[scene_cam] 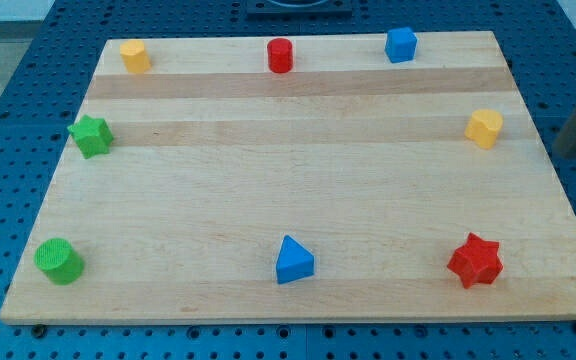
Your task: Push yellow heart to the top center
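The yellow heart [485, 128] sits near the board's right edge, in the upper half. My tip [566, 149] is the lower end of a blurred dark rod at the view's right edge. It lies just off the board, to the right of the heart and slightly lower, not touching it. The top centre of the board holds a red cylinder [280, 55].
A yellow pentagon-like block [135, 55] is at top left and a blue cube [401, 44] at top right. A green star [91, 135] is at the left edge. A green cylinder [59, 260], a blue triangle [293, 260] and a red star [475, 260] line the bottom of the wooden board [298, 190].
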Available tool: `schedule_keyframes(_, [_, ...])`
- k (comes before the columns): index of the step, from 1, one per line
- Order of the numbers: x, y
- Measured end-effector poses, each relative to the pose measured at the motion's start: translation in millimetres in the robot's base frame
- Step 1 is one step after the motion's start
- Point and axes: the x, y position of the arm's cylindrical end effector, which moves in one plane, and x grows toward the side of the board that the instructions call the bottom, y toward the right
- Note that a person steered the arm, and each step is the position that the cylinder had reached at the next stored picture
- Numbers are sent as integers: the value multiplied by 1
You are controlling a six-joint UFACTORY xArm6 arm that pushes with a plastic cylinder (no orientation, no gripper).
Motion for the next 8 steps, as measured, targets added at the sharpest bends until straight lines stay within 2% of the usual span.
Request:
schedule_keyframes(1, [-20,-8])
schedule_keyframes(3, [-4,-150])
schedule_keyframes(4, [-12,-248])
schedule_keyframes(5, [-8,-292])
schedule_keyframes(6, [11,-255])
schedule_keyframes(7, [4,-177])
schedule_keyframes(8, [-24,-182])
